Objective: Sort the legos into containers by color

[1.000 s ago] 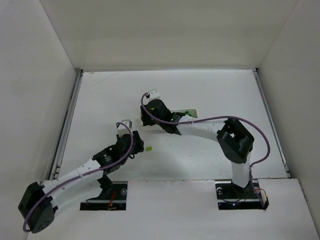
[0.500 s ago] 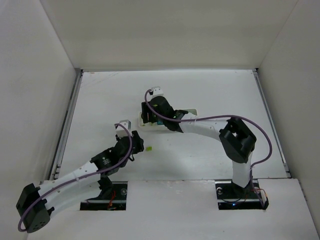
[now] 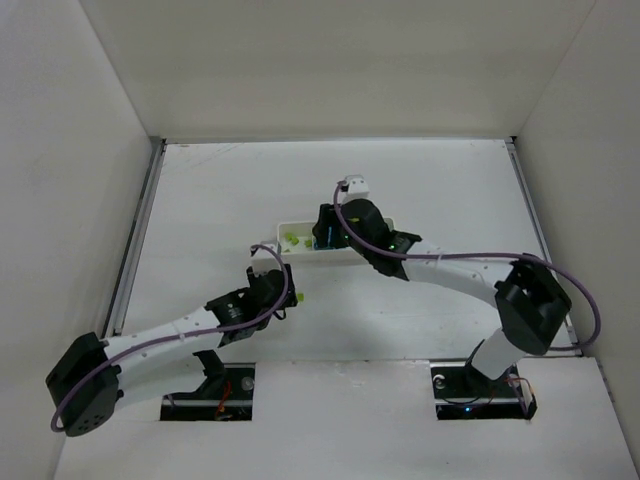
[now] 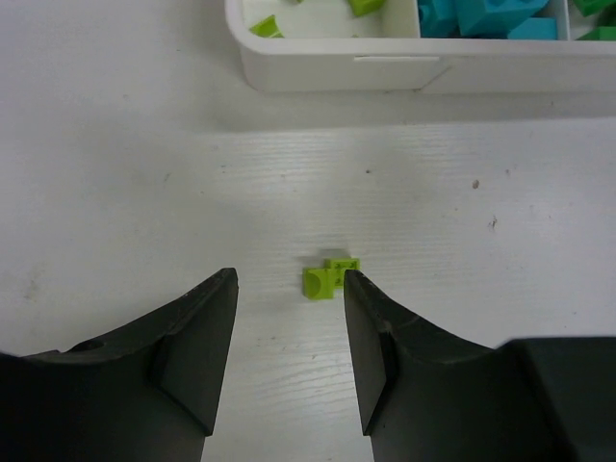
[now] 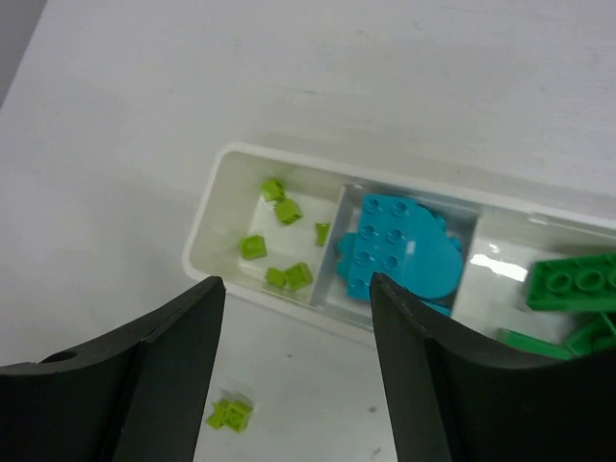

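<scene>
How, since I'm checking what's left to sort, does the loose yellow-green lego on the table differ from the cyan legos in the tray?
Colour: the loose yellow-green lego is lime, while the cyan legos are turquoise. Place: the loose one lies on the table outside the tray, just ahead of the open left pincer. The cyan ones sit inside it, in the middle. Size: the loose one looks much smaller. Neither is held.

The left tool hangs with fingers spread over bare counter. Only a yellow-green brick pair lies in the gap, just beside one finger. Ahead, an open strip of counter runs up to the tray wall. The right tool, also spread, hovers above the tray's near wall and takes up the room there. Beyond the tray the counter lies bare.
</scene>
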Controlling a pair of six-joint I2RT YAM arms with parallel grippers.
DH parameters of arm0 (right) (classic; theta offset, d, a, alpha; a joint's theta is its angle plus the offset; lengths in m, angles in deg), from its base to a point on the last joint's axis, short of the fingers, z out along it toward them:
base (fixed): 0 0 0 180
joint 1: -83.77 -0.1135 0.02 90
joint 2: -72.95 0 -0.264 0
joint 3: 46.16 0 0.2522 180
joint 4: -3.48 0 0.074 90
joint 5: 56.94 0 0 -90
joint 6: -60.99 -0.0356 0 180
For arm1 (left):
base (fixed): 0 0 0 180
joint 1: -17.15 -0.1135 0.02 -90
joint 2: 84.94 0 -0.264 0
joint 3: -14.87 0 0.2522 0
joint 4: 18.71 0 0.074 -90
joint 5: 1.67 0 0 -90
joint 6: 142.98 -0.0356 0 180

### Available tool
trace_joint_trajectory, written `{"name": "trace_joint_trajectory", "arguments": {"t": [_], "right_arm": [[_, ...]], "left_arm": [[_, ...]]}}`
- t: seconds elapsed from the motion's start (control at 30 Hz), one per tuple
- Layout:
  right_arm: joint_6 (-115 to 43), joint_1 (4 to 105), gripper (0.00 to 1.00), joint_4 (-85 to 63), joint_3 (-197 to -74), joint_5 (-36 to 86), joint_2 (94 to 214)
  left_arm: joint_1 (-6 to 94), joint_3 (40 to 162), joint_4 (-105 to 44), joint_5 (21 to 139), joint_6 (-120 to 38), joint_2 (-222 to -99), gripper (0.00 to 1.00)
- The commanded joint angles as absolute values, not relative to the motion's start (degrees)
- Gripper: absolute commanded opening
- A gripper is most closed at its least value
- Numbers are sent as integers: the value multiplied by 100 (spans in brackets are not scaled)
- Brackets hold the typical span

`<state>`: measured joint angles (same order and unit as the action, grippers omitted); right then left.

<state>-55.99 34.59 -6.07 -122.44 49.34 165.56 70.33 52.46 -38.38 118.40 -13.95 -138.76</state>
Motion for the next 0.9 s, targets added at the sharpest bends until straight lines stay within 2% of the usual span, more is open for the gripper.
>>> {"name": "trace_joint_trajectory", "arguments": {"t": [0.0, 0.27, 0.87], "right_arm": [[-5836, 3574, 68, -35, -11672, 5020, 16059], [-5898, 3610, 68, 369, -11020, 4827, 15653], [-6056, 3961, 70, 519, -10607, 4537, 15126]], "left_arm": [[7246, 5666, -3607, 12015, -1343, -14214, 46], [7686, 6105, -3651, 12358, -1229, -15234, 46], [7695, 6150, -3634, 12481, -991, -15877, 42]]}}
